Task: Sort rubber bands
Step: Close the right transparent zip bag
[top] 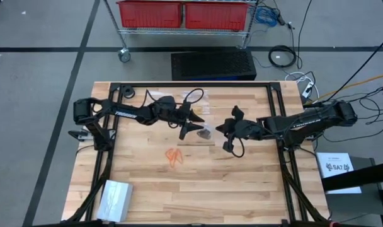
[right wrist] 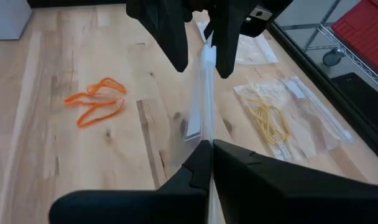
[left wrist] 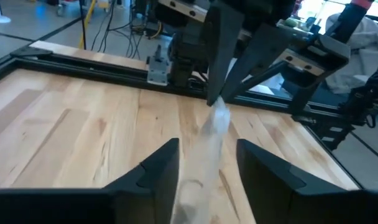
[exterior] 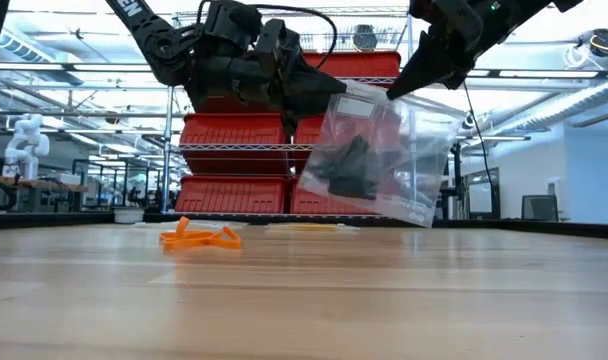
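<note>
A clear plastic bag (exterior: pixel 384 150) with black rubber bands (exterior: pixel 349 165) inside hangs over the table's middle. My right gripper (right wrist: pixel 207 149) is shut on it from the right. My left gripper (left wrist: pixel 204 174) is open, with one finger on either side of the bag's upper edge (right wrist: pixel 207 56); whether they touch it I cannot tell. Orange rubber bands (top: pixel 174 156) lie loose on the wood, nearer the front edge. Pale yellow bands lie in a flat clear bag (right wrist: pixel 270 118) toward the far edge. My right gripper pinches the clear bag's upper edge (right wrist: pixel 206 134) between its two fingers. The fingers (exterior: pixel 424 70) slant down at it from the table's right. The bag hangs tilted below them, clear of the table, with the black bands bunched low inside.
A pale box lies at the near left corner. A second flat bag (right wrist: pixel 251 50) lies at the far side. Black frame rails (top: pixel 109 126) border the table. A cart with red bins (top: pixel 179 12) stands beyond the far edge.
</note>
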Robot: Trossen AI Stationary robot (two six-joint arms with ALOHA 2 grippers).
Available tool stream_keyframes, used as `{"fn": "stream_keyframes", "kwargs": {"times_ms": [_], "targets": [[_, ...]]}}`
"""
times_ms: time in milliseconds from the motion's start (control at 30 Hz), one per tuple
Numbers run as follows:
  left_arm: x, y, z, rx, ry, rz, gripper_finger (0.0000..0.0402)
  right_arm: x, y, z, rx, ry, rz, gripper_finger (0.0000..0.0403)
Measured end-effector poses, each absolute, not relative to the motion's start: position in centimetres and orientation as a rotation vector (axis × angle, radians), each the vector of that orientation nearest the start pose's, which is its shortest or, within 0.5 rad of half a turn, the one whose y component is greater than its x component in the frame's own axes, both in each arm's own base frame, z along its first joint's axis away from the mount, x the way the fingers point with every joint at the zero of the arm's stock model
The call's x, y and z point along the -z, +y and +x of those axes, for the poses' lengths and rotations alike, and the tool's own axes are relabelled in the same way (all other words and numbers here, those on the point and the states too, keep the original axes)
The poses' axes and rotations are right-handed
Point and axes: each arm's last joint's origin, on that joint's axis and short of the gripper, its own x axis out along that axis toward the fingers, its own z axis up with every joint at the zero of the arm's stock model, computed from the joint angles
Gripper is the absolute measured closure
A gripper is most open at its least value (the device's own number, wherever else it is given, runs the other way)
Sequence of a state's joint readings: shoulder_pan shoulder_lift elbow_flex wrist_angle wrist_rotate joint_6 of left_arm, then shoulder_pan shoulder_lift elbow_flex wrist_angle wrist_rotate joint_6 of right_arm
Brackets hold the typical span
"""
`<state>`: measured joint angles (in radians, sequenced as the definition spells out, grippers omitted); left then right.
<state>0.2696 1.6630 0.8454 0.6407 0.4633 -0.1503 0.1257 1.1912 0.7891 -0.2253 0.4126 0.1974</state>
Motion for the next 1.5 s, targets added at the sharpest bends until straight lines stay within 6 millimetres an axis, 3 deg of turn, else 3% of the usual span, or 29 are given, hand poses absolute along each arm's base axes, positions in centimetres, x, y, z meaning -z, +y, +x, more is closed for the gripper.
{"fn": "stream_keyframes", "kwargs": {"times_ms": [367,667,833,1000,1233,1500], "targets": [[-21.4,7.7,34.1,0.198,0.177,-0.174,0.0392,-25.4,2.0,24.8,0.310,0.559,0.044,0.0402],[-21.0,7.0,34.2,0.226,0.208,-0.085,0.0397,-26.0,1.4,25.2,0.337,0.483,0.143,0.0339],[-21.0,7.0,34.2,0.226,0.206,-0.069,0.0399,-26.9,0.7,26.1,0.208,0.387,0.217,0.0300],[-21.1,7.0,34.2,0.226,0.201,-0.066,0.0400,-26.1,0.0,27.0,0.167,0.402,0.211,0.0279],[-21.0,7.0,34.2,0.226,0.208,-0.069,0.0400,-24.7,-1.0,27.9,0.184,0.456,0.129,0.0289],[-21.0,7.0,34.2,0.215,0.212,-0.069,0.0401,-24.6,-1.5,28.0,0.195,0.448,0.129,0.0336]]}}
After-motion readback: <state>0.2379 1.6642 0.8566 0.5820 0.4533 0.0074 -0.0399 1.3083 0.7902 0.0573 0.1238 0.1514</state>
